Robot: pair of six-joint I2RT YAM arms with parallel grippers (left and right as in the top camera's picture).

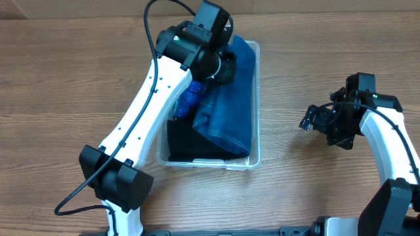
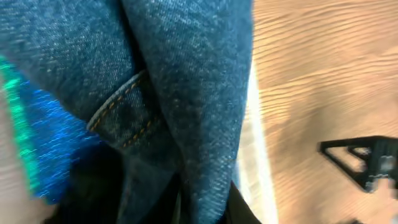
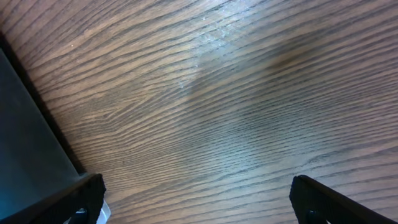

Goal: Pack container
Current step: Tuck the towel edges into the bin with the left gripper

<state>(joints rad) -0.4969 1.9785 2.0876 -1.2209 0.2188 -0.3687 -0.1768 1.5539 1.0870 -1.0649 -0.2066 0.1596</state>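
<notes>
The clear plastic container [image 1: 257, 141] stands at the middle of the table. Folded blue denim jeans [image 1: 230, 105] lie along its right side, over a black cloth [image 1: 187, 143]. A bright blue cloth [image 1: 190, 97] is tucked at its left wall. My left gripper [image 1: 225, 65] is raised above the far end of the container, shut on a fold of the jeans [image 2: 186, 81]; its fingers [image 2: 205, 211] are mostly hidden by denim. The container's rim [image 2: 252, 155] runs beside the jeans. My right gripper [image 1: 316, 119] is open and empty over bare table [image 3: 199, 199], right of the container.
The wooden table [image 1: 65, 78] surrounds the container on all sides. The right gripper also shows in the left wrist view [image 2: 367, 162], beyond the container's rim. A dark flat surface [image 3: 25, 143] fills the left edge of the right wrist view.
</notes>
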